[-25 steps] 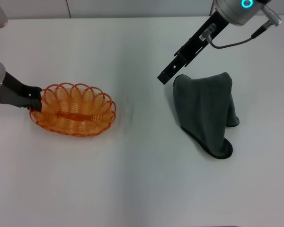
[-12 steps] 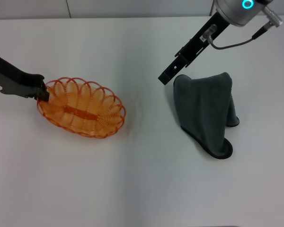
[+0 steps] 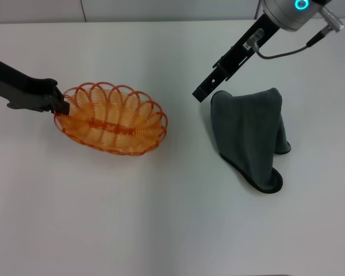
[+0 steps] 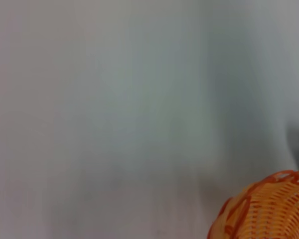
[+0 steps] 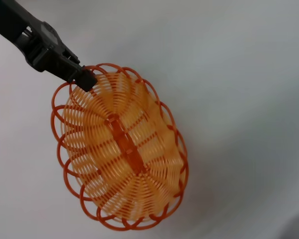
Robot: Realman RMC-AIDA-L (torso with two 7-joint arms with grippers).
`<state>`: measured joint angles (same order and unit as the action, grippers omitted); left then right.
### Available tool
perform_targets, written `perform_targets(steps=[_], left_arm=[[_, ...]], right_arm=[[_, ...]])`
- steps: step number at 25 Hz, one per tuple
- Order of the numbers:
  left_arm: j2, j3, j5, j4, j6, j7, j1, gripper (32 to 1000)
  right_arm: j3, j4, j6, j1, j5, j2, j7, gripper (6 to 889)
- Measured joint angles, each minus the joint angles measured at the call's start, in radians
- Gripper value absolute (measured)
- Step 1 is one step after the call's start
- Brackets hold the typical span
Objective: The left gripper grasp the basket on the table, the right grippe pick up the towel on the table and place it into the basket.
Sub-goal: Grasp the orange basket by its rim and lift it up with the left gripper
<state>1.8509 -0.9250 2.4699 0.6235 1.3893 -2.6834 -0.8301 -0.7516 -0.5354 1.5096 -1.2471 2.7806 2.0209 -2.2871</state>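
White table point(image 3: 172, 218): dark towel point(image 3: 253, 135) lies crumpled at its right, untouched. Orange basket point(image 3: 111, 118), at left, is pinched at its rim by the left gripper point(image 3: 62, 106), which is carrying it. Right gripper point(image 3: 202, 92) hovers just beside the towel's corner; whether its jaws are parted cannot be told.

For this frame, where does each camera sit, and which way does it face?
Head: high on the body, facing forward and down at the table, basket, towel; shows left gripper and right gripper.
Left wrist: on the left arm, sees table and basket edge.
Right wrist: on the right arm, sees the left gripper.
All share the basket.
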Motion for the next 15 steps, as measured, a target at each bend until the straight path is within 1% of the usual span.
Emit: perform_targets(steps=[3, 5, 7, 9, 11, 15], left_arm=[[0.0004, 0.024, -0.011, -0.001, 0.013, -0.003, -0.001, 98], [0.0001, 0.026, -0.04, -0.006, 0.016, -0.008, -0.002, 98], [-0.0051, 0.027, -0.079, -0.013, 0.019, -0.011, -0.001, 98], [-0.0114, 0.027, -0.103, -0.016, 0.023, -0.017, 0.0, 98], [-0.0153, 0.031, -0.115, -0.016, 0.028, -0.026, 0.002, 98], [-0.0204, 0.039, -0.117, -0.016, 0.03, -0.048, 0.005, 98]], right_arm=[[0.0, 0.0, 0.0, 0.0, 0.0, 0.0, 0.0, 762], [0.0, 0.0, 0.0, 0.0, 0.0, 0.0, 0.0, 761], [0.0, 0.0, 0.0, 0.0, -0.001, -0.001, 0.0, 760], [0.0, 0.0, 0.0, 0.0, -0.001, -0.001, 0.0, 759], [0.0, 0.0, 0.0, -0.001, -0.001, -0.001, 0.0, 758], [0.0, 0.0, 0.0, -0.001, -0.001, -0.002, 0.0, 755]])
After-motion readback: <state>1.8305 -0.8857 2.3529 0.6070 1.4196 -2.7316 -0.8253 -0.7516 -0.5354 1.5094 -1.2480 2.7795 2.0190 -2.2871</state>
